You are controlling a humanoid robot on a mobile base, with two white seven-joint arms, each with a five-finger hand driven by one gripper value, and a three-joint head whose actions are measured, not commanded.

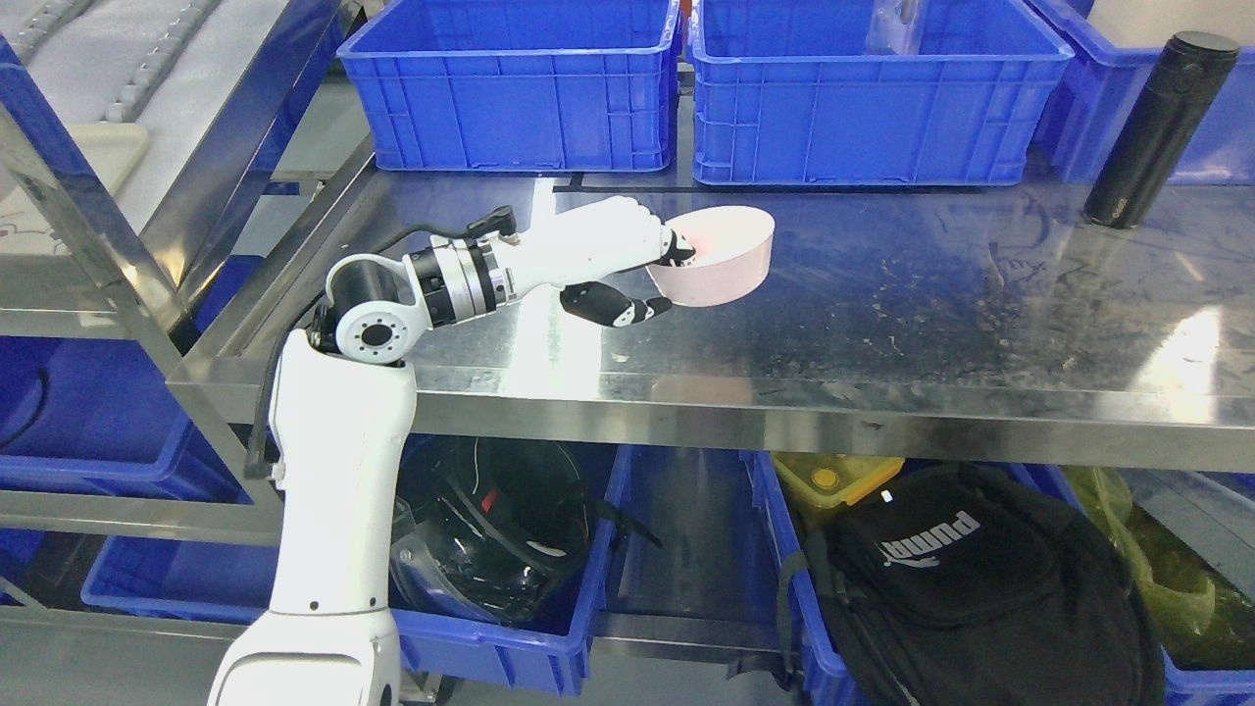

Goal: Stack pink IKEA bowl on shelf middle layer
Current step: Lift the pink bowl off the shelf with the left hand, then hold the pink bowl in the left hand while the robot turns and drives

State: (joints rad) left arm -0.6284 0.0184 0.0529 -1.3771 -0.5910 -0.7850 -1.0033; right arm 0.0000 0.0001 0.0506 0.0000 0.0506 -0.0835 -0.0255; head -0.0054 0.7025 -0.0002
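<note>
My left arm comes up from the lower left and bends at the elbow over the front edge of the steel shelf [882,294], the middle layer of this rack. My left hand [627,260] is closed on the near-left rim of the pink bowl [721,257]: the fingers curl over the rim, their dark tips inside the bowl, and the thumb [618,306] reaches below its wall. The bowl is tilted, its opening turned a little toward me, over the shelf about midway between front and back; I cannot tell whether its base touches the steel. Behind it, along the back of the shelf, stand two blue plastic crates, one [510,88] behind my hand and one [863,98] to its right. Further right a black flask [1157,127] stands leaning near the back. Below the shelf, on the right, a black backpack [980,588] sits in a blue bin.
</note>
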